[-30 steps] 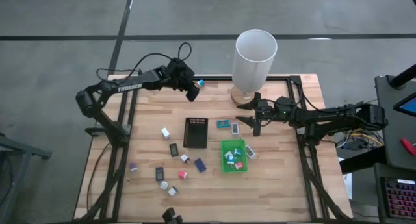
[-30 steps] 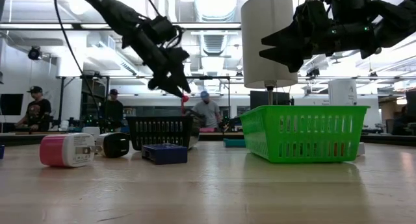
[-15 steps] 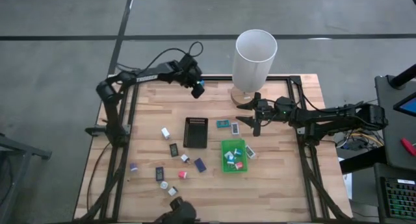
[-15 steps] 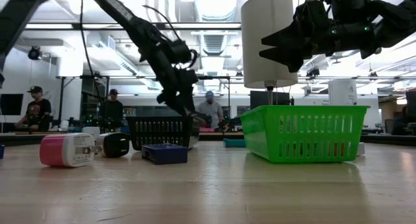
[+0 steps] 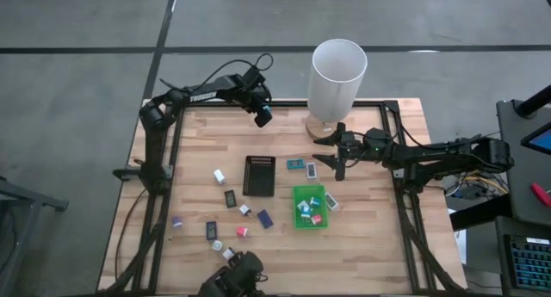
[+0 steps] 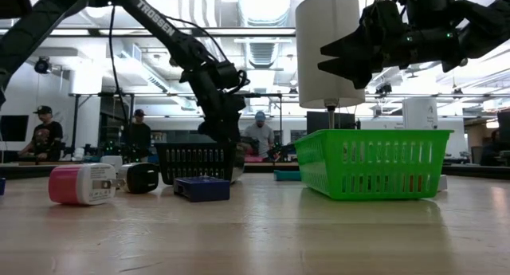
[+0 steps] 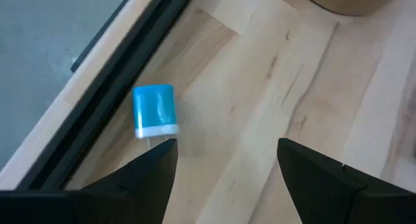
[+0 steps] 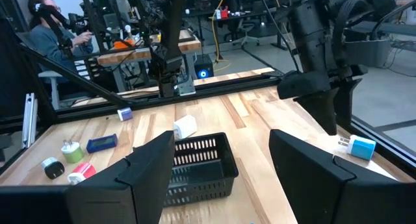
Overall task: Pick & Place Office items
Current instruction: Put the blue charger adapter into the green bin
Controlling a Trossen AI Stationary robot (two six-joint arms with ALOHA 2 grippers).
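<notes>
Low view, near to far: pink-white charger (image 6: 80,184) and dark blue block (image 6: 202,187) lie loose at lower left of frame; green tray (image 6: 371,163) centre-right, black tray (image 6: 196,162) behind. High view: approx a dozen office items scattered lower-centre of table (image 5: 198,135), several already in green tray. Left gripper (image 7: 226,152) at upper-centre, jaws partly open, empty, hovering just beside blue-white plug (image 7: 155,112) near table's far edge rail. Right gripper (image 5: 332,158) waits w/ jaws apart, nothing held, right of centre by white cylinder (image 5: 337,77). Recommend: centre jaws over plug body, square to its narrow sides, descend clear of rail, then clench.
</notes>
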